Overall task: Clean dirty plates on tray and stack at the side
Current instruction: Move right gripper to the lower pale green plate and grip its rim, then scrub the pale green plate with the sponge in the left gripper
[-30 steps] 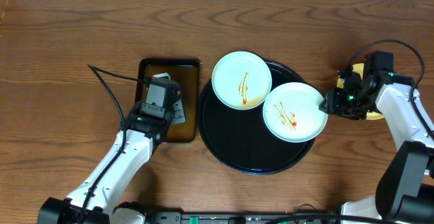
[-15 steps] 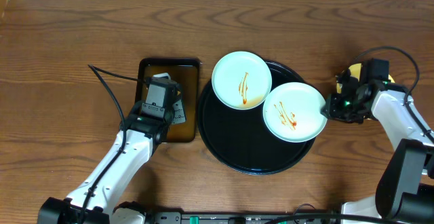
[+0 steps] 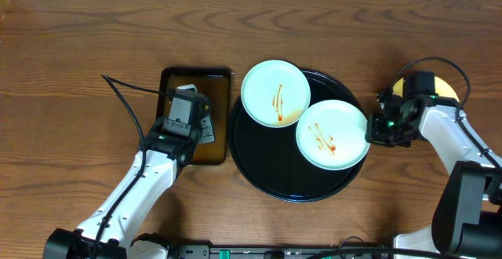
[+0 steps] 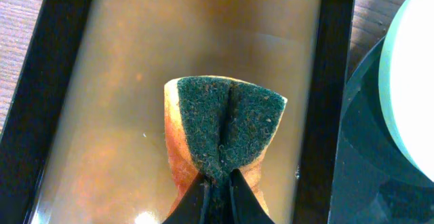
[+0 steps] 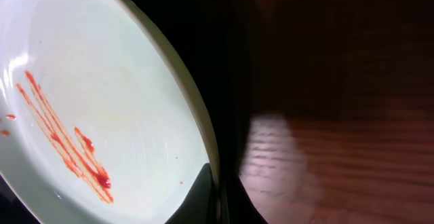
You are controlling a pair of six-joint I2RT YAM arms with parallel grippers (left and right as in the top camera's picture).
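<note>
brown wood-grain surface [image 3: 78,39] carries everything; the large round glossy black tray [image 3: 267,173] with a low rim lies at its middle; left of the tray, just beside its rim, sits a smaller rectangular brown tray with a black rim [image 3: 196,71]; the far mint-blue plate [image 3: 274,93], small, round and shallow, rests on the black tray's far left part and overhangs its rim, with thin red-brown sauce streaks at its centre; the near mint-blue plate [image 3: 332,133], same shape and colour, lies on the black tray's right part, its edge reaching the right rim, streaked with red-brown sauce too; whether the two plates touch or only come close cannot be told; right of the black tray, apart from it, a cream-yellow round plate [image 3: 447,90] shows only in slivers behind the right arm; a yellow sponge with a dark green scouring face [image 4: 227,125] is held folded above the brown tray; the left gripper [image 4: 218,183] has its fingers pressed together on the sponge's lower edge, pinching it; the right gripper [image 5: 217,190], at the black tray's right rim, has its fingers closed on the rim of the near mint-blue plate.
</note>
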